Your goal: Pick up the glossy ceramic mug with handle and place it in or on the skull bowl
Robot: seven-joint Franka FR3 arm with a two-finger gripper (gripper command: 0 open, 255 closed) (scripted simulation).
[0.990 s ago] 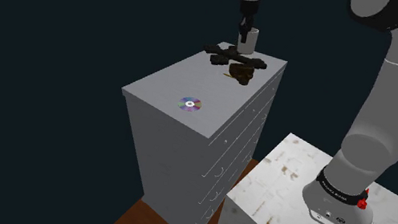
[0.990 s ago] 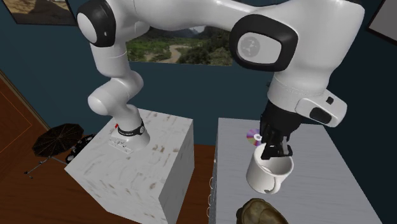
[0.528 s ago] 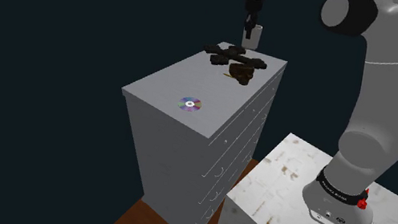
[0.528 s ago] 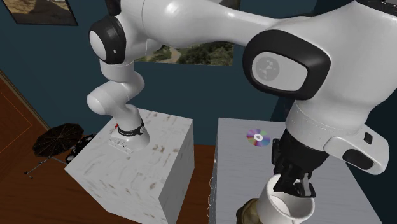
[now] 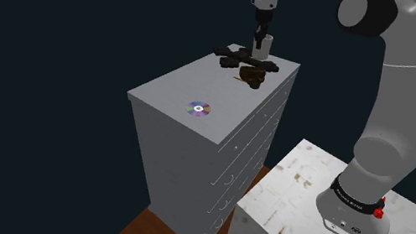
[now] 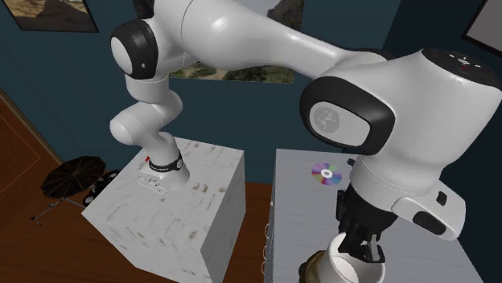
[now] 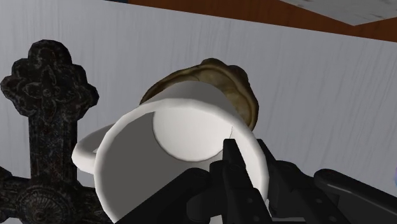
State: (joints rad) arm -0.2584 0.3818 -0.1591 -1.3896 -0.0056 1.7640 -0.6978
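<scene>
My black gripper [image 7: 245, 160] is shut on the rim of a glossy white mug [image 7: 170, 147], one finger inside and one outside the wall. The mug's handle [image 7: 85, 147] points toward the dark cross. Directly beneath the mug lies the brownish skull bowl [image 7: 224, 77], its edge peeking out behind the rim. In the shoulder view the gripper [image 5: 260, 32] holds the mug [image 5: 263, 45] a little above the skull bowl [image 5: 252, 77] at the dresser's far end. In the second exterior view the mug [image 6: 344, 270] hangs over the bowl [image 6: 314, 268] under the gripper [image 6: 360, 246].
A dark ornate cross [image 5: 236, 57] lies on the grey dresser top [image 5: 176, 90] right beside the bowl. A shiny disc [image 5: 199, 109] rests nearer the dresser's other end. The arm's white stand [image 5: 325, 231] is next to the dresser. A dark blue wall with framed pictures is behind.
The gripper has carried the mug from above the dresser's middle over to the skull bowl, then lowered it a little toward the bowl. The grip is unchanged.
</scene>
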